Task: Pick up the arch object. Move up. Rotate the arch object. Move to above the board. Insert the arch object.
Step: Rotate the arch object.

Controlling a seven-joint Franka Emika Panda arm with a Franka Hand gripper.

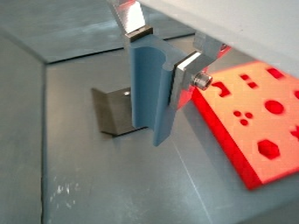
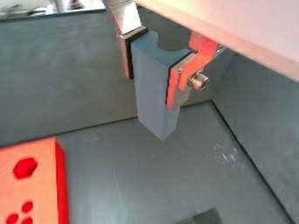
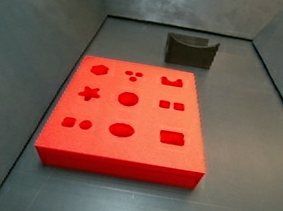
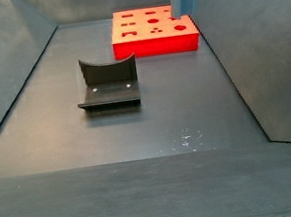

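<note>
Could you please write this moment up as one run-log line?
gripper: shut on arch object, lifted off the floor | board: beside and below, slots empty | fixture: on floor | insertion: not yet done

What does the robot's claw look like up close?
The claw sits raised over the grey floor. It has two flat silver metal fingers with dark pads inside; a small silver bolt sticks out of one finger. The part above the fingers is whitish. No cables or markings show.
</note>
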